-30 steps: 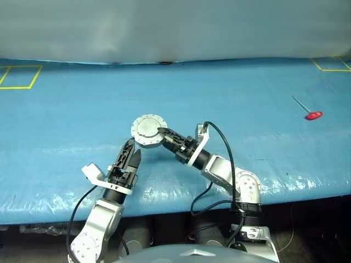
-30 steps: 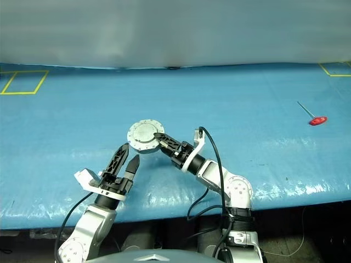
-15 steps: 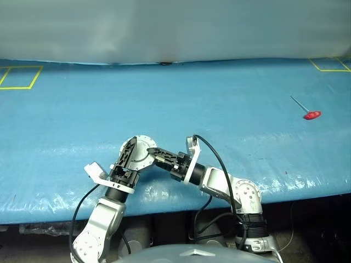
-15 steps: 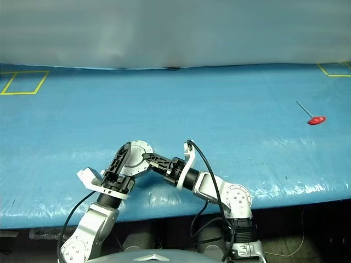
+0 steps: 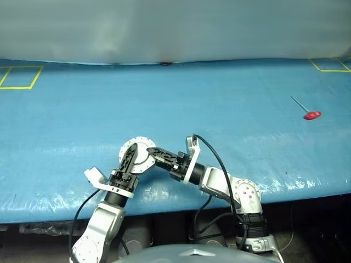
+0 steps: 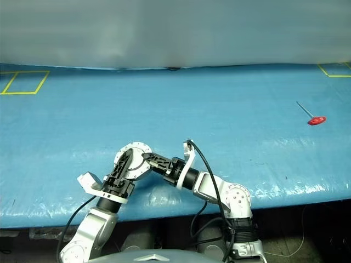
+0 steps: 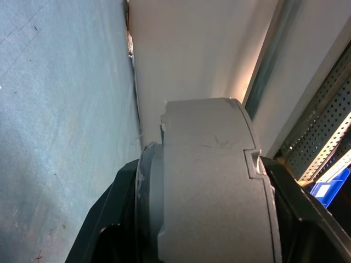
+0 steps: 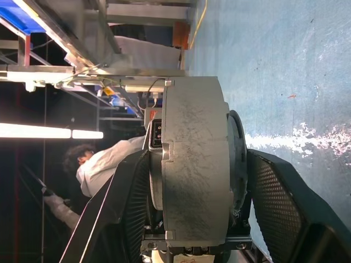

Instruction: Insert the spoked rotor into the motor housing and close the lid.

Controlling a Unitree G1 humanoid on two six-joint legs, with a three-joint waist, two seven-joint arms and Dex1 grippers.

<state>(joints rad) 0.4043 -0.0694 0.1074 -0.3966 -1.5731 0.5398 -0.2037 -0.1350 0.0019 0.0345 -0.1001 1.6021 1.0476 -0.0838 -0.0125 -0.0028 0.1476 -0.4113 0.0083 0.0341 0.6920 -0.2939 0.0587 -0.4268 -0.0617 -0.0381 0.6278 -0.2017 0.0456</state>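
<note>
Near the front edge of the blue desk, both tools hold one round grey metal assembly above the surface. It looks like the motor housing with the lid already on it, because in the head views its smooth silvery face with a notched rim points up, and no copper windings show. The spoked rotor I cannot see, so I cannot tell if it is inside.

The left tool comes from the near left side, and its two black fingers stand on either side of the assembly's edge. In the left wrist view the grey body sits between the black fingers, touching them on both sides. The right tool reaches in from the right and grips the same piece at its right edge. In the right wrist view the thick grey disc is pressed between the two dark fingers.

Far to the right on the desk, well apart from the arms, lies a small tool with a red handle. Yellow tape squares mark the far corners of the desk.
</note>
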